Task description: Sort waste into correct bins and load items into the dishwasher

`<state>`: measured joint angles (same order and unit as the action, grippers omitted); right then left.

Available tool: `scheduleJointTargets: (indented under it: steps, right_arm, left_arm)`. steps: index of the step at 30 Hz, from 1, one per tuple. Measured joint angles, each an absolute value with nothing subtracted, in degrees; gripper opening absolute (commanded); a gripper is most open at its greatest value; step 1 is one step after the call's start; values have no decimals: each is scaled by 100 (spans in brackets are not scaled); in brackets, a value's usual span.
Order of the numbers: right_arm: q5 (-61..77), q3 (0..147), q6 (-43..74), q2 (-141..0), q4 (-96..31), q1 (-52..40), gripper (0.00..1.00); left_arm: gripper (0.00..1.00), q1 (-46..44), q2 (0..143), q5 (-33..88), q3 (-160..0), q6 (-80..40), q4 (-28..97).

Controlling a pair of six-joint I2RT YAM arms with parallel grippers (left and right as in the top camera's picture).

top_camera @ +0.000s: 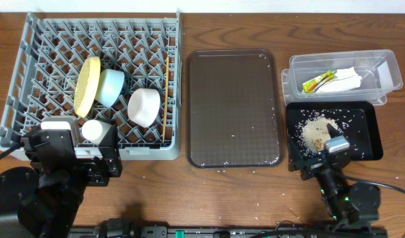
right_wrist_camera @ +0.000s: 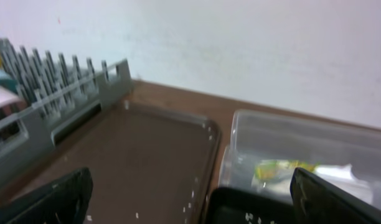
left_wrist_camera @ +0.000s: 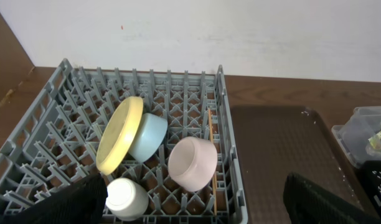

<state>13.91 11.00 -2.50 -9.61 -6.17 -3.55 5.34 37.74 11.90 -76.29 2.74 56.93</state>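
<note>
- Your left gripper (left_wrist_camera: 195,186) hangs over the near edge of the dish rack (top_camera: 30,79), fingers spread wide with nothing between them.
- The rack looks fully loaded to me. The yellow plate (top_camera: 87,84) stands on edge, with the light-blue bowl (top_camera: 111,86) touching it at 3 o'clock. The white bowl (top_camera: 145,107) is at 4 o'clock from that, and the small white cup (top_camera: 94,129) sits at 6 o'clock from the plate.
- The chopsticks (top_camera: 167,99) lie along the rack's right wall. I only see one thin wooden line, so I can't tell if both are there.
- The brown serving tray (top_camera: 233,109), at 3 o'clock of the rack, holds no dishes, just a few pale specks near its front edge. I'd guess stray rice, and that's about all you have left.
- The clear tub (top_camera: 381,69) holds the wrapper (top_camera: 319,82) and the napkin (top_camera: 348,78), so that part is sorted.
- The black tray (top_camera: 368,132), at 6 o'clock of the tub, has the rice (top_camera: 316,132) piled and scattered in it.
- Your right gripper (right_wrist_camera: 192,180) sits at the black tray's near edge, also wide open and carrying nothing.
</note>
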Motion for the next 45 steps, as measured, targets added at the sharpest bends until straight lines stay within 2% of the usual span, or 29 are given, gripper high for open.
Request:
scheduleJointTargets:
  steps: [4,11,18,45]
  right_arm:
    - [1391,272,-196,-600,202,-355,99]
    - [1365,38,-183,-73,102,-355,99]
    - [1343,38,-172,-73,-279,-355,99]
    - [1343,38,-172,-73,-279,-355,99]
  left_arm:
    - [91,534,3774,1190,-7629,274,5695]
    - [91,534,3774,1190,-7629,274,5697]
    - [91,534,3774,1190,-7629,274,5695]
    - [91,534,3774,1190,-7629,274,5697]
